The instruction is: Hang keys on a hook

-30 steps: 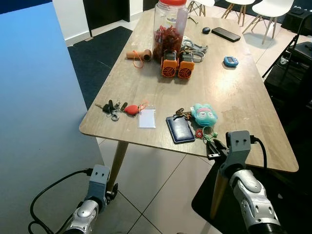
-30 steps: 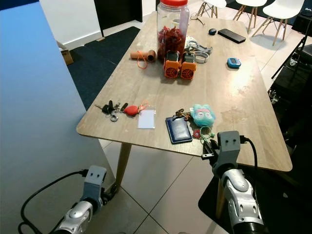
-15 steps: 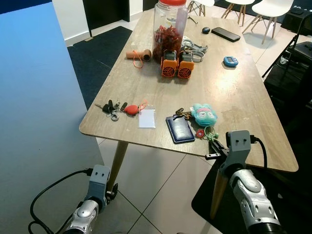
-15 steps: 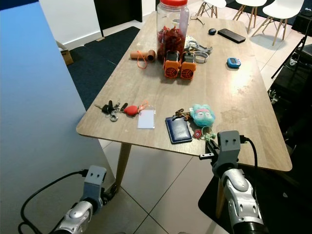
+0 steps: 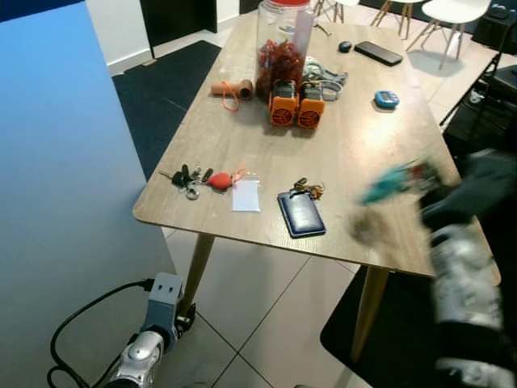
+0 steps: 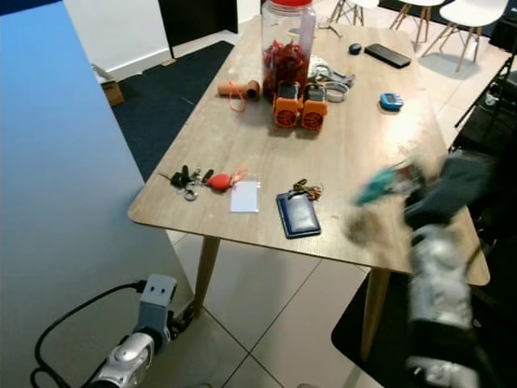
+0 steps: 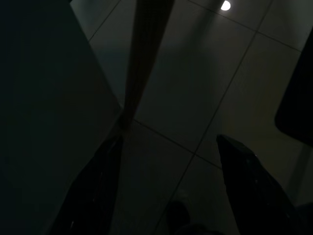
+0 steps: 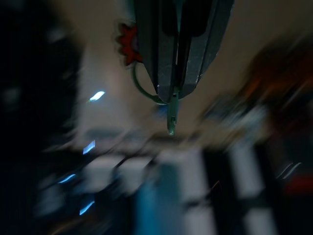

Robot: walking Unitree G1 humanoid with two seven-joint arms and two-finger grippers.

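A wooden table (image 5: 380, 153) stands on a pale tiled floor (image 5: 266, 323); white chairs (image 5: 448, 12) at 1 o'clock, dark carpet (image 5: 161, 89) at 10.

My head views are bright and sharp, with glare on the pale wooden table (image 5: 380, 133). My silver right arm (image 5: 460, 267) smears with motion blur. My right wrist view streaks; my left wrist view is very dark.

Right silver arm with black two-finger gripper (image 8: 177, 83): raised, motion-blurred, fingers clamped together. Left silver arm with black two-finger gripper (image 7: 171, 196): hung low, fingers apart.
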